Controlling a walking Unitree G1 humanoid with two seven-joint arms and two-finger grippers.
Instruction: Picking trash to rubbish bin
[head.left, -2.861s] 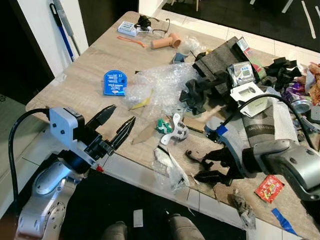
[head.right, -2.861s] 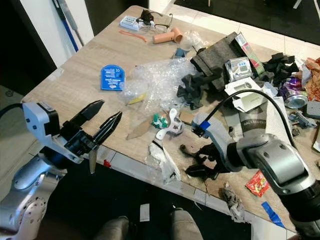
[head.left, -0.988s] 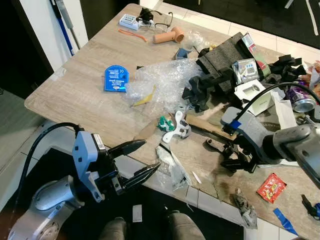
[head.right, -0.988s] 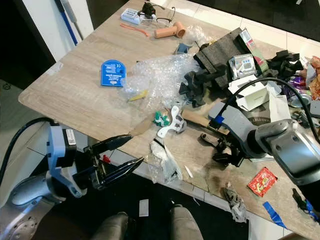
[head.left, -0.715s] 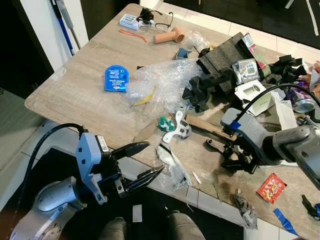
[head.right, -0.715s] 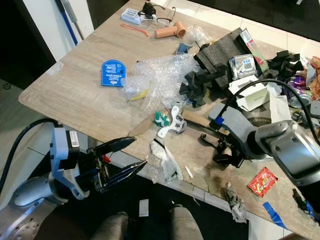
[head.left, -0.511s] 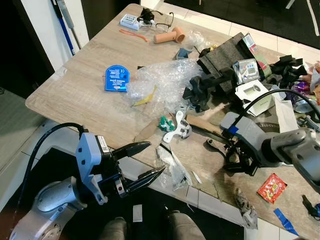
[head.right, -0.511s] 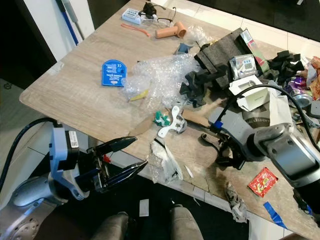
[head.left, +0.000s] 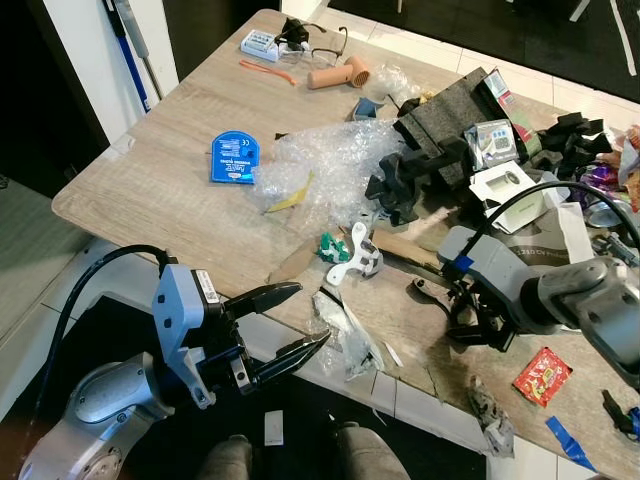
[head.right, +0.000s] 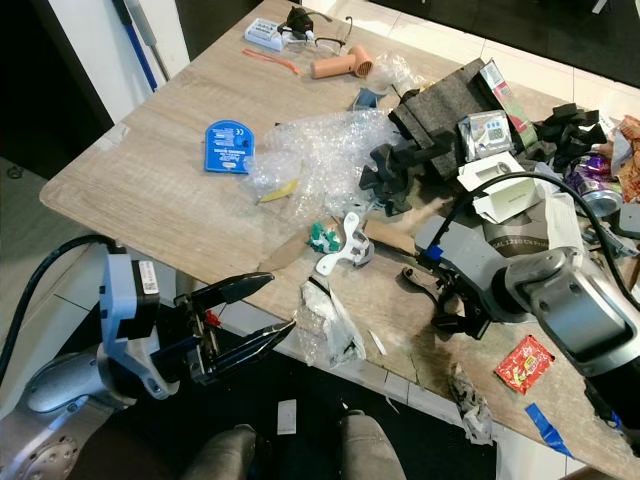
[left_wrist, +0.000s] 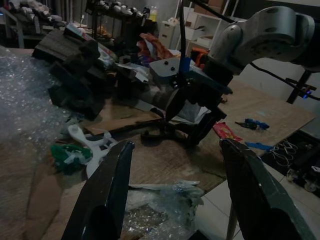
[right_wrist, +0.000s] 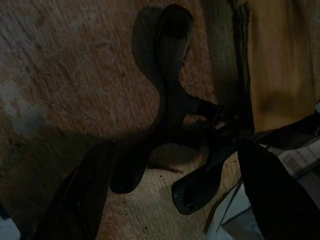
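- A person's feet (head.left: 285, 458) at the bottom of my head view, on the dark floor beside the table's near edge
- My left gripper (head.left: 288, 323) hangs off the near edge of the wooden table (head.left: 170, 200), its two black fingers spread wide, nothing between them, tips aimed toward the crumpled clear plastic wrapper (head.left: 345, 330)
- That wrapper lies at the table's edge, just beside my left fingertips but not touching them; in my left wrist view it sits low between the two fingers (left_wrist: 107, 200)
- A small white strip (head.left: 392, 354) lies on the wood just past the wrapper
- My right gripper (head.right: 452, 312) is down on the table at a black plastic piece (right_wrist: 170, 107), fingers spread to either side of it in the right wrist view; I cannot tell if they touch it
- A red snack packet (head.left: 541, 374) lies near my right arm, with a grey crumpled scrap (head.left: 488, 408) and blue tape (head.left: 562, 440) toward the table edge
- A white plastic bracket (head.left: 352, 257) with a green piece (head.left: 329, 246) lies behind the wrapper, a brown cardboard sliver (head.left: 290, 263) beside them
- Farther back, a heap of bubble wrap (head.left: 330, 165) with a yellow scrap (head.left: 288, 198) at its near side, and a blue round-topped card (head.left: 233, 159) right beside it on the left
- Black foam blocks (head.left: 445, 125) pile up to the right of the bubble wrap, with a white carton (head.left: 503, 185) among them
- At the far end, a beige tube (head.left: 338, 74), spectacles (head.left: 310, 43) and a small white box (head.left: 257, 43)
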